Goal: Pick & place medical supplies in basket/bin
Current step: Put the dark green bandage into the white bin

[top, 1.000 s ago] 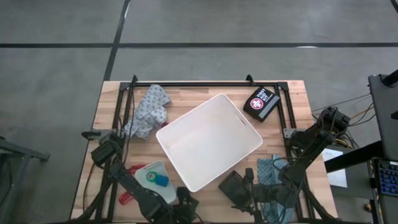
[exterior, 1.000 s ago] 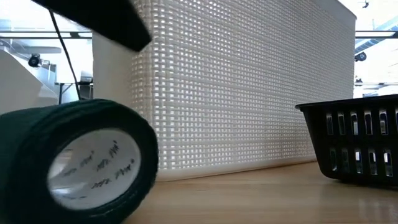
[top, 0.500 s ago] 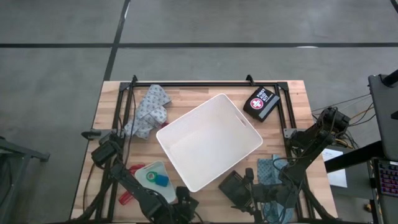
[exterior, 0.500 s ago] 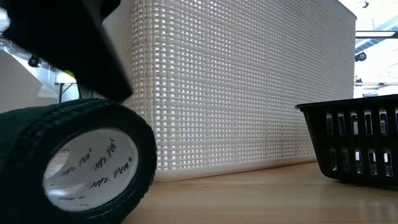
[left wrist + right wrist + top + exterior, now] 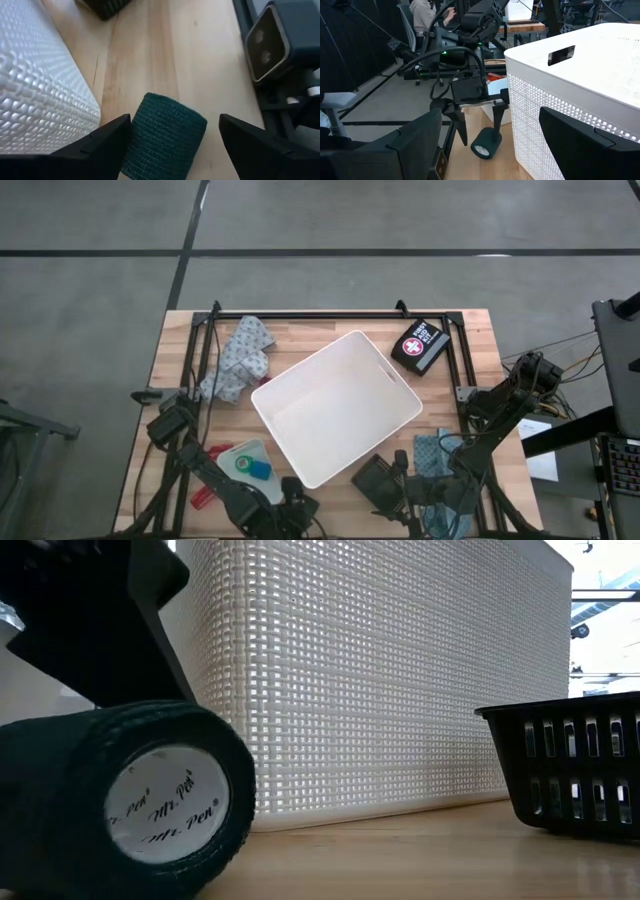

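We straddle the dark green roll of cohesive bandage [image 5: 164, 136] with our left gripper [image 5: 175, 145], jaws wide (nothing gripped yet), beside the large white perforated plastic bin [image 5: 335, 406]; right gripper [image 5: 490, 145] waits, jaws wide.

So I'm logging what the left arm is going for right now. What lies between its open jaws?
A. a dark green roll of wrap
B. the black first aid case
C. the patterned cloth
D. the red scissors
A: in the left wrist view the dark green roll of wrap lies on the wood between the left gripper's open jaws, beside the white bin; the right wrist view shows the same.
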You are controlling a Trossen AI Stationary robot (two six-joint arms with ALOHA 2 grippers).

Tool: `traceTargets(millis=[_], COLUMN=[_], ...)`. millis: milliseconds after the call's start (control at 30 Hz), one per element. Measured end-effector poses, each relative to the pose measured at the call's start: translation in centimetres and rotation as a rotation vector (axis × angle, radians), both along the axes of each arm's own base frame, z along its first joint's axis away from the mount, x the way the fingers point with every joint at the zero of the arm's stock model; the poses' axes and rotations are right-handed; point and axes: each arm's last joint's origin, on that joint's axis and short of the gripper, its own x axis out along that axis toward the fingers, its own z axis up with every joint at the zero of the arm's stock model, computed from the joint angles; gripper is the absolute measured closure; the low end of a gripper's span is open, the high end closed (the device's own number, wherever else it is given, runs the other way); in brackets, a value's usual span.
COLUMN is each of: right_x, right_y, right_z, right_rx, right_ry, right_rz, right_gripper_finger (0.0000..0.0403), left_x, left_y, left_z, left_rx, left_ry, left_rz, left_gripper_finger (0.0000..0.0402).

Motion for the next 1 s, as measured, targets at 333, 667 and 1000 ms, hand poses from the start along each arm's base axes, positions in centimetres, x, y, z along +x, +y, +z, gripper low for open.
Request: traceTargets(millis=[333, 667, 1000], right_x=[0.01, 0.00, 0.01], right_y=[0.00, 0.00, 0.00], right_z=[0.00, -0.01, -0.01], right_rx=[0.000, 0.000, 0.000], right_ry=[0.000, 0.000, 0.000], right_rz=[0.000, 0.000, 0.000], right_gripper_finger=[0.0074, 0.0074, 0.0074], left_x=[-0.19, -0.27, -0.22], left_y=[0.53, 0.59, 0.49], left_z=[-0.83, -0.99, -0.95], left_rx=[-0.007, -0.012, -0.024], left_ry=[0.011, 0.021, 0.017], left_rz=[0.016, 0.011, 0.006], left_gripper_finger=[0.0107, 0.0144, 0.0192])
